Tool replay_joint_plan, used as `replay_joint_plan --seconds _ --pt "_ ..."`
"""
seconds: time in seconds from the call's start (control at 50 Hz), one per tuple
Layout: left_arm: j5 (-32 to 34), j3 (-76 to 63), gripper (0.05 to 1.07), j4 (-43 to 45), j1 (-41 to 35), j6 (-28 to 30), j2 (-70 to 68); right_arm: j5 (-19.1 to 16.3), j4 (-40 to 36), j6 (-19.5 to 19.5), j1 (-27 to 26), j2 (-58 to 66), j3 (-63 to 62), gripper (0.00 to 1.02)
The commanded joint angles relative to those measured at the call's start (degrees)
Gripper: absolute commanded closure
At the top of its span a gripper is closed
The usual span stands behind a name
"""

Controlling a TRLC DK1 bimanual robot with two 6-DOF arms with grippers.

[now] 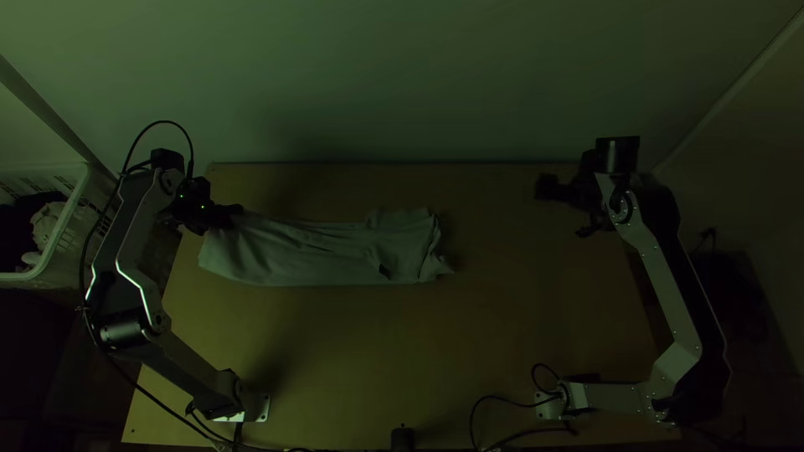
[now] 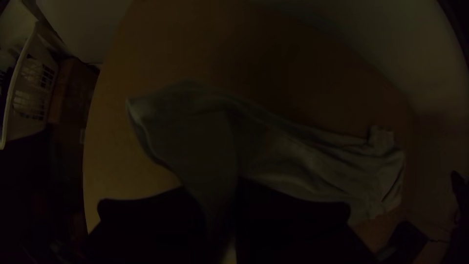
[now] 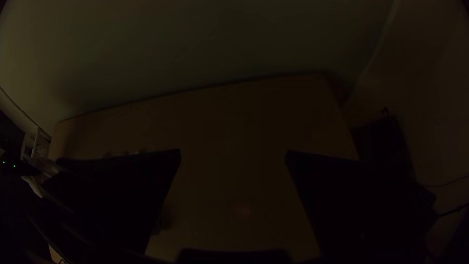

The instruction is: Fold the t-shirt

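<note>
A light wooden table (image 1: 502,335) with a pale, smooth wall (image 1: 402,84) beyond its far edge. Off the table's left side stands a white plastic laundry basket (image 1: 75,238) with slotted walls, holding dark fabric (image 1: 18,224) and a crumpled pale bundle (image 1: 48,226). Beside the basket is a brown, box-like shape (image 2: 73,93). Past the table's right side, a dark, bulky object (image 3: 383,146), too dim to identify, sits near a thin cable (image 3: 447,184).

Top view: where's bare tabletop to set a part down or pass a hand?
Widest: table between t-shirt and near edge, between arm bases. Also right of the shirt, short of the right gripper, plus a strip between shirt and far edge.
Crowded: shirt's left end, at the left gripper; cables by the right base.
</note>
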Motion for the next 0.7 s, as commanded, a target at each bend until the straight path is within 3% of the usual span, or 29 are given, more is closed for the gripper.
replay_joint_plan --seconds 0.0,0.18,0.68 --pt "-0.8 4.8 1.05 -4.3 -4.6 -0.9 -3.3 -0.1 0.7 1.3 0.4 -2.3 -1.7 0.04" --pt "-3.3 12.3 1.05 -11.9 -13.4 -4.5 -3.3 -0.1 0.9 1.3 0.2 -3.9 -3.2 0.04" --pt "-5.8 29.6 1.05 -17.6 -33.7 -15.3 6.2 0.0 3.1 1.1 -0.9 -8.3 -8.0 0.04"
